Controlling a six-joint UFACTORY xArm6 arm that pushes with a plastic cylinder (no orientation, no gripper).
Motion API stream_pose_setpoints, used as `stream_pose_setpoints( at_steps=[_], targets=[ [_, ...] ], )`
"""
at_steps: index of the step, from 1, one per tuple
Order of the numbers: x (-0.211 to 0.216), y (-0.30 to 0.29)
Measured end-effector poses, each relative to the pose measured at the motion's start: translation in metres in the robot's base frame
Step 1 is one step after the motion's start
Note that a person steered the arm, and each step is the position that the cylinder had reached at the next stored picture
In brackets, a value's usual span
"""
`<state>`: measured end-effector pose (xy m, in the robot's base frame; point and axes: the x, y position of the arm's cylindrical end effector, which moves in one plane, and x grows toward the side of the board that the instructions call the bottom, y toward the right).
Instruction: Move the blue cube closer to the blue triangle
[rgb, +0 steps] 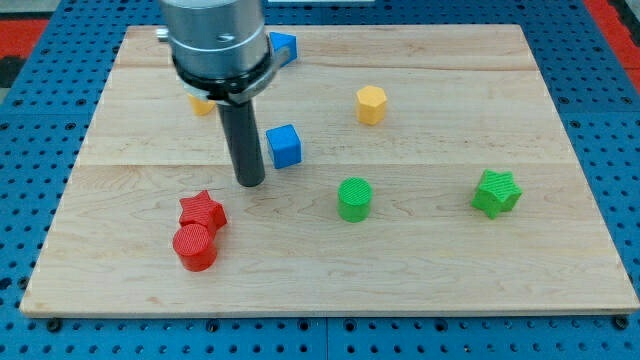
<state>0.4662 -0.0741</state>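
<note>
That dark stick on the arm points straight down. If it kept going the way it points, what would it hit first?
The wooden board. My tip already seems to rest on bare wood, just left of the blue cube and above the red star, touching neither, as far as one view shows.

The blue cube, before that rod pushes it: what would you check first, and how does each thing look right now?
1. Blue cube in plain sight: ok, near the board's middle.
2. Blue triangle located: ok, at the view's top, partly hidden behind the arm.
3. My tip placed for an upward push: not ok; it sits at the cube's lower left, not below it.
4. Tip touching the cube: cannot tell; they are close, with a thin gap at most.
5. Path from cube to triangle free of blocks: ok; the yellow block lies well to the view's right.
6. Red star and red cylinder clear of the tip: ok, lower left.
</note>
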Motion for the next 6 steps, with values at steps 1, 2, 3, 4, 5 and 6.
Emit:
stream_pose_setpoints(
  at_steps=[1,2,3,4,5,6],
  targets=[
    [-0.007,0.046],
    [-0.038,0.03],
    [-0.07,-0.007],
    [-0.078,-0.007],
    [-0.112,-0.02],
    [-0.151,-0.023]
  ],
)
